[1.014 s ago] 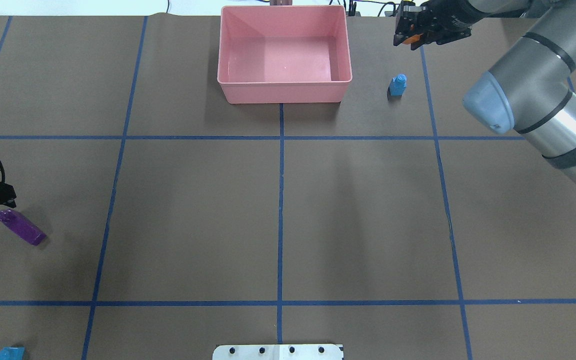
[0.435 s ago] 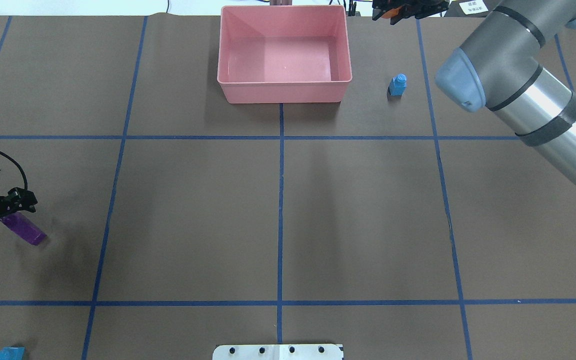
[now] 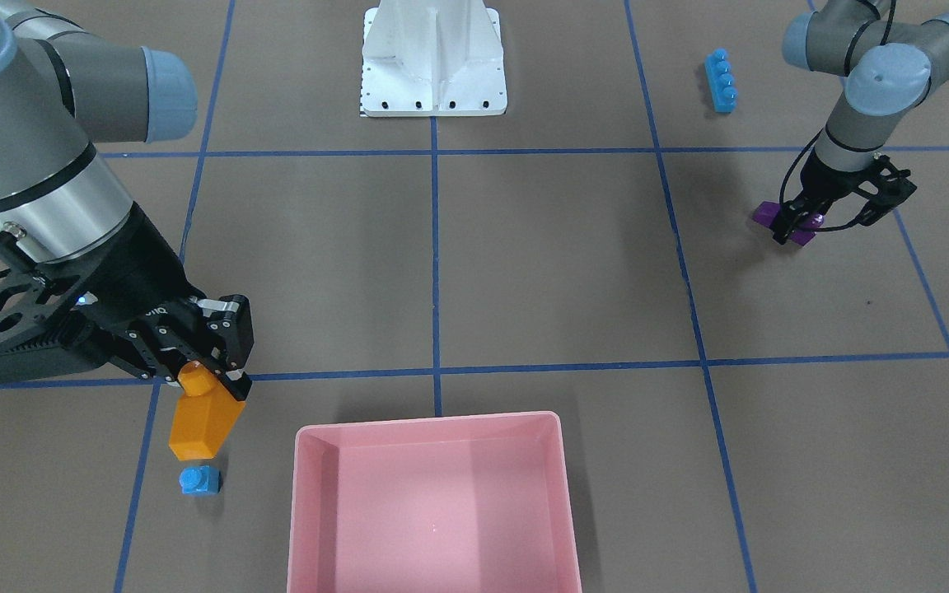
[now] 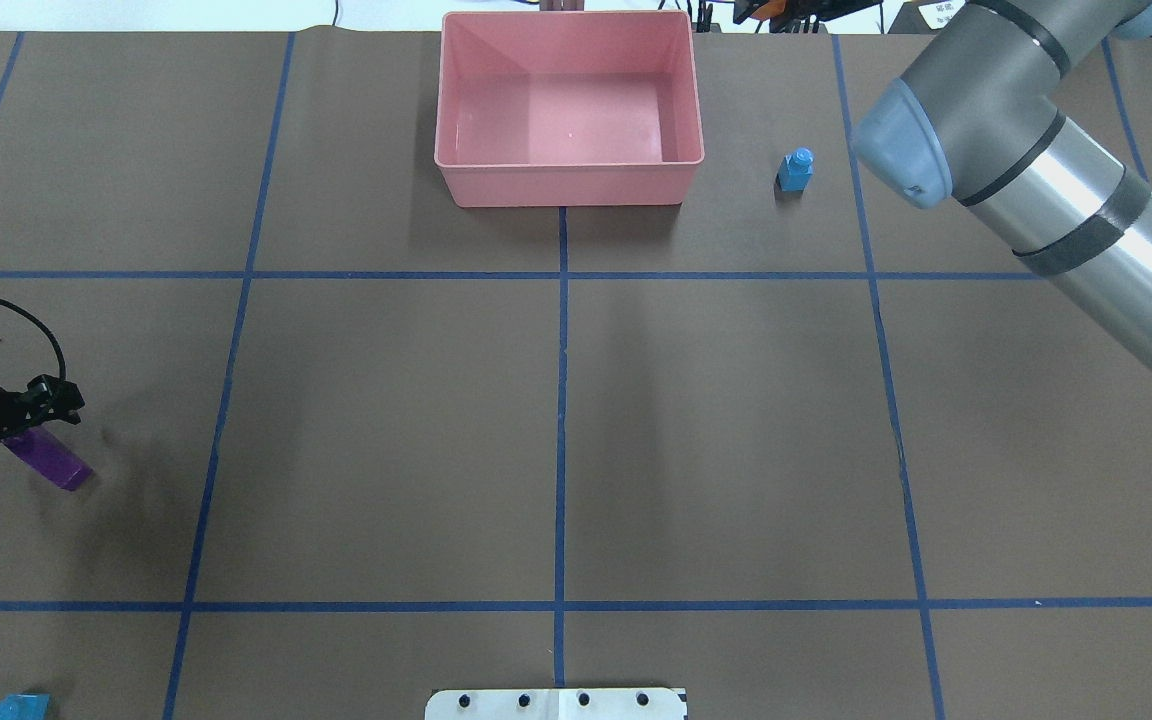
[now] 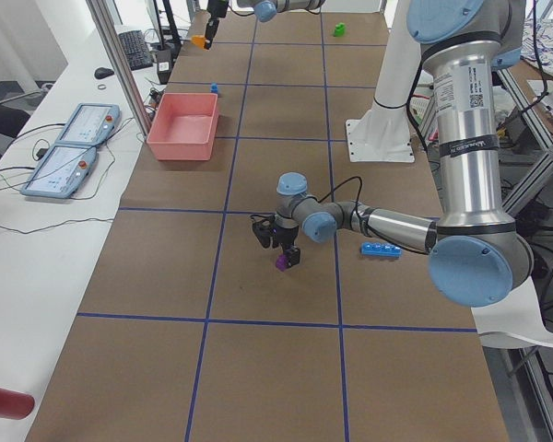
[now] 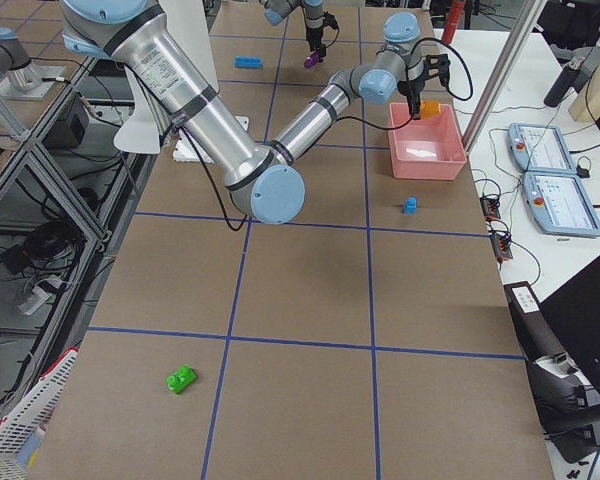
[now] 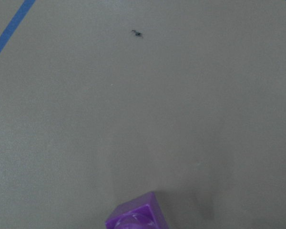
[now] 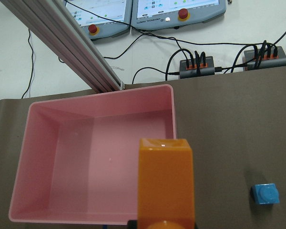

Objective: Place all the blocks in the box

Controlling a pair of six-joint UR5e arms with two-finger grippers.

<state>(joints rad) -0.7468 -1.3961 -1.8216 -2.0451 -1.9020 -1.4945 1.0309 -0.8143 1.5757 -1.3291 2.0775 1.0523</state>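
Note:
My right gripper (image 3: 209, 380) is shut on the orange block (image 3: 201, 424) and holds it up in the air beside the pink box (image 3: 429, 422). In the right wrist view the orange block (image 8: 165, 183) hangs over the near wall of the box (image 8: 62, 217). The small blue block (image 3: 198, 480) stands on the table under it, outside the box. My left gripper (image 3: 812, 226) is open, low over the purple block (image 3: 768, 215), with its fingers on either side. The purple block also shows in the overhead view (image 4: 54, 462). The long blue block (image 3: 722, 80) lies near the left arm. The green block (image 6: 181, 379) lies far off.
The white pedestal base (image 3: 433, 58) stands at the robot's side of the table. The box is empty. Cables and teach pendants (image 8: 181, 9) lie beyond the table's far edge. Blue tape lines divide the brown table cover.
My right arm has lifted the orange block and carried it left toward the box. My left gripper has moved down, over the purple block.

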